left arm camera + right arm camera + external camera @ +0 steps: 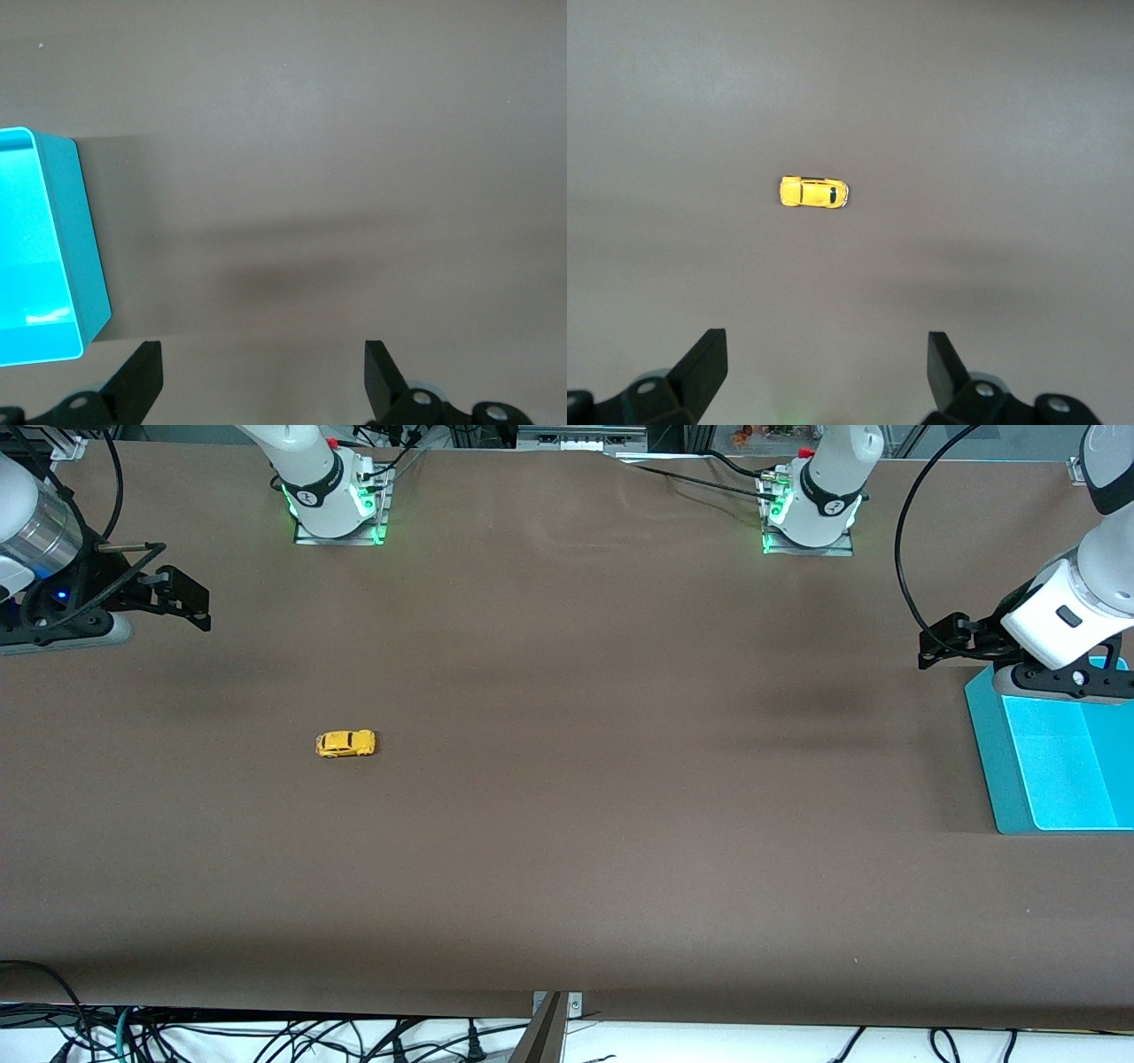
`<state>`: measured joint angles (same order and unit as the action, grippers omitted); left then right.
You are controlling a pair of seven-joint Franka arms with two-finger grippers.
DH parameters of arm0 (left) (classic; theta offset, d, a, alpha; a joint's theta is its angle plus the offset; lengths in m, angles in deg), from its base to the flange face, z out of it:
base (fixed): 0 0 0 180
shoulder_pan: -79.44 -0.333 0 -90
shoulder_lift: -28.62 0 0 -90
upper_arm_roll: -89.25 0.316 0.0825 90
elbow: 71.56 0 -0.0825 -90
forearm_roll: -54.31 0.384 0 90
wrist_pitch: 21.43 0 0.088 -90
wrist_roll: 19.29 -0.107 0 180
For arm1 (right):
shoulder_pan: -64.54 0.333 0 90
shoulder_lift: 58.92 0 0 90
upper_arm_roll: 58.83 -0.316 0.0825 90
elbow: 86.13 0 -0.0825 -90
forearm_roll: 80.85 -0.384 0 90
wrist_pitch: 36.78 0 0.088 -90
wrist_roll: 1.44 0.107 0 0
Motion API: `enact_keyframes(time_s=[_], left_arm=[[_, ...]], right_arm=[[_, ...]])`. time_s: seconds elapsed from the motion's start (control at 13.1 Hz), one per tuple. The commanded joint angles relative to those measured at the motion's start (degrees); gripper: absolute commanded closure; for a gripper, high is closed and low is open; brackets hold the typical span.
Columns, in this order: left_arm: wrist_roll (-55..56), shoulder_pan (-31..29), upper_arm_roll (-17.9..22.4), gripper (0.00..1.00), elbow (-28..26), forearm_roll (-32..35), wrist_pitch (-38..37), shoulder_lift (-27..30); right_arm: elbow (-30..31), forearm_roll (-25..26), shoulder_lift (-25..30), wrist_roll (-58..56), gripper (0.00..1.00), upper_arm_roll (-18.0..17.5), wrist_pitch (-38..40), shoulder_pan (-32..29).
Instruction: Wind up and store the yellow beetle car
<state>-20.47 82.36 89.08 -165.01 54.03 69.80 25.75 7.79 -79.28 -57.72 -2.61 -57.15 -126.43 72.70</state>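
The yellow beetle car [345, 743] stands on its wheels on the brown table, toward the right arm's end and nearer the front camera than that arm's base. The right wrist view shows the car [814, 191] some way ahead of my right gripper [827, 363], which is open and empty. That right gripper [195, 605] hangs over the table at its own end, well apart from the car. My left gripper [935, 646] hovers open and empty beside a teal bin [985, 731]; in the left wrist view the left gripper [264, 372] has only bare table between its fingers.
The teal bin [86, 239] sits at the left arm's end of the table, open on top with nothing visible inside. The two arm bases [335, 503] [811, 514] stand along the table's edge farthest from the front camera. Cables hang below the table's front edge.
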Motion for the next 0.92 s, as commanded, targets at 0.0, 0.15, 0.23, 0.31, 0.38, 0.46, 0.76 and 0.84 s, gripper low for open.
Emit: enact_keyframes(time_s=[0.0,0.15,0.23,0.31,0.38,0.46,0.76,0.84], left_arm=[[0.3,-0.1,-0.2,0.00,1.5,0.9,-1.1,-0.6],[0.4,-0.1,-0.2,0.00,1.5,0.9,-1.1,-0.6],[0.0,-0.1,-0.2,0.00,1.5,0.9,-1.1,-0.6],[-0.1,-0.1,-0.2,0.00,1.5,0.9,-1.1,-0.6],[-0.1,-0.1,-0.2,0.00,1.5,0.9,-1.1,-0.6],[-0.1,-0.1,-0.2,0.00,1.5,0.9,-1.1,-0.6],[0.4,0.1,-0.2,0.00,1.5,0.9,-1.1,-0.6],[0.4,0.2,-0.2,0.00,1.5,1.0,-1.1,-0.6]], right_arm=[[0.8,-0.3,0.7,0.8,0.00,-0.1,0.5,0.1],[1.7,-0.5,0.8,0.8,0.00,-0.1,0.0,0.1],[1.8,-0.4,0.7,0.8,0.00,-0.1,-0.1,0.1],[1.9,-0.5,0.7,0.8,0.00,0.0,-0.1,0.1],[1.9,-0.5,0.7,0.8,0.00,-0.1,-0.1,0.1],[1.8,-0.4,0.5,0.8,0.00,-0.1,-0.2,0.1],[2.3,-0.8,-1.3,0.2,0.00,-1.1,-0.3,0.9],[3.0,-0.9,-1.6,0.3,0.00,-1.5,-0.7,0.9]])
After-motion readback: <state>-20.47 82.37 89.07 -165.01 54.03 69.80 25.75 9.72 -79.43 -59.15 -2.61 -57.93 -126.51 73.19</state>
